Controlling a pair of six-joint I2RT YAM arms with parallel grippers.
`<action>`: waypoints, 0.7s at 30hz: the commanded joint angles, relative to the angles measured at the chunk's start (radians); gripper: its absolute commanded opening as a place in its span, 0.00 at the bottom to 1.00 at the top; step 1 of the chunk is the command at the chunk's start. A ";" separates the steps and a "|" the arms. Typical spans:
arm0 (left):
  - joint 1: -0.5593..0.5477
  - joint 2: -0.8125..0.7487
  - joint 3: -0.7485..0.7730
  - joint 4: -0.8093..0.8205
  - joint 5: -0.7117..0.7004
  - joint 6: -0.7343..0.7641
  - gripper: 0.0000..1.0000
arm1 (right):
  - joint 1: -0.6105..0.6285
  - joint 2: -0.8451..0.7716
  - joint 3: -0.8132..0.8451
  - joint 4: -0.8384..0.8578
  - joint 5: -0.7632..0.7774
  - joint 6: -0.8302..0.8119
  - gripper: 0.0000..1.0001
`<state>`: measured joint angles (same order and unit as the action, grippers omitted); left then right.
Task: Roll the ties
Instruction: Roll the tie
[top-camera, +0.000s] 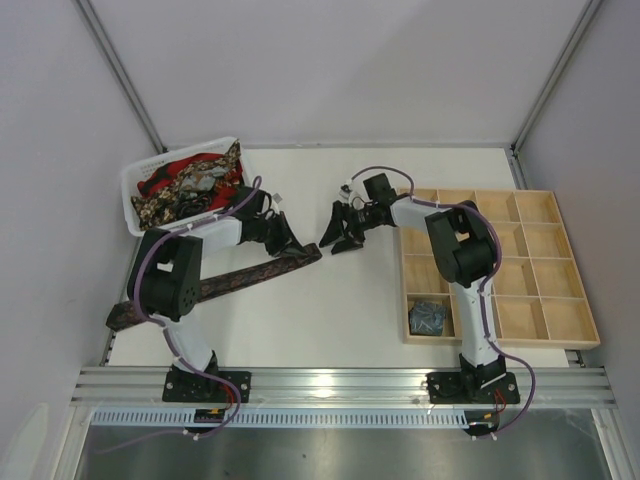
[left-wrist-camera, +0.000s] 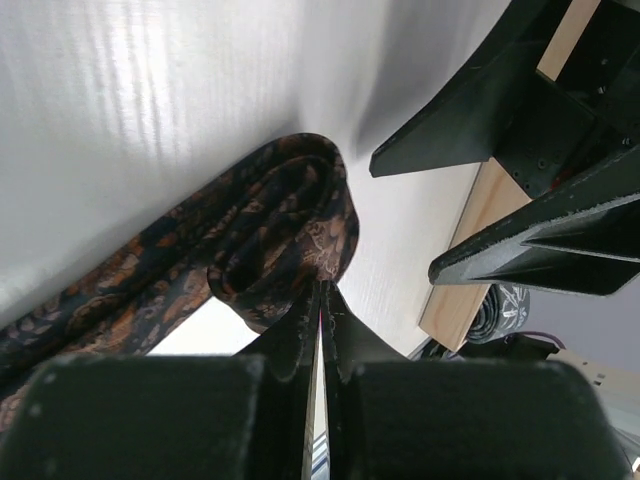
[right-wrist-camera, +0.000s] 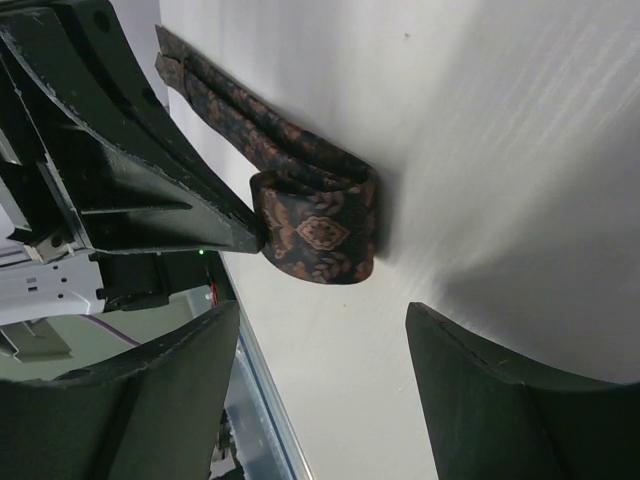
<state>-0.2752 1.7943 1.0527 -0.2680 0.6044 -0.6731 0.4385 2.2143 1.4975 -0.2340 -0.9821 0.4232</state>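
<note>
White tabletop (top-camera: 350, 310) is carrying a long dark brown-maroon patterned fabric necktie (top-camera: 230, 280), which is lying diagonally from the near left edge towards the middle, its far end doubled over into a loose first fold (right-wrist-camera: 320, 230) rather than a tight coil. The left gripper (left-wrist-camera: 321, 300) is pressing its two fingers together at the edge of that fold, seemingly pinching a layer of cloth. The right gripper (right-wrist-camera: 322, 307) is hovering just beside the fold with its fingers spread wide and holding nothing. The layers are looking slack, so the main risk, as I am judging it, is the fold springing open or sliding sideways if the pinch is let go before the other fingers are bracing it. The grippers are also working very near each other, so a careless approach is risking a finger clash or a knock that skews the roll. Elsewhere, a grey-blue coiled tie (top-camera: 428, 316) is sitting in the near-left compartment of the pale wooden divided tray (top-camera: 540, 342), and red and gold-black ties (top-camera: 185, 185) are waiting in the white plastic basket (top-camera: 128, 205).
</note>
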 joint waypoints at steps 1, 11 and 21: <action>0.024 0.019 -0.002 0.006 -0.012 0.035 0.05 | -0.003 0.024 0.049 0.018 -0.049 -0.035 0.73; 0.057 0.040 0.004 -0.033 -0.011 0.095 0.05 | 0.029 0.130 0.096 0.084 -0.098 0.022 0.66; 0.067 0.050 -0.026 -0.011 0.003 0.096 0.04 | 0.069 0.186 0.129 0.140 -0.101 0.132 0.56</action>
<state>-0.2192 1.8332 1.0370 -0.2993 0.6041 -0.6052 0.4961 2.3756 1.5993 -0.1291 -1.0912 0.5205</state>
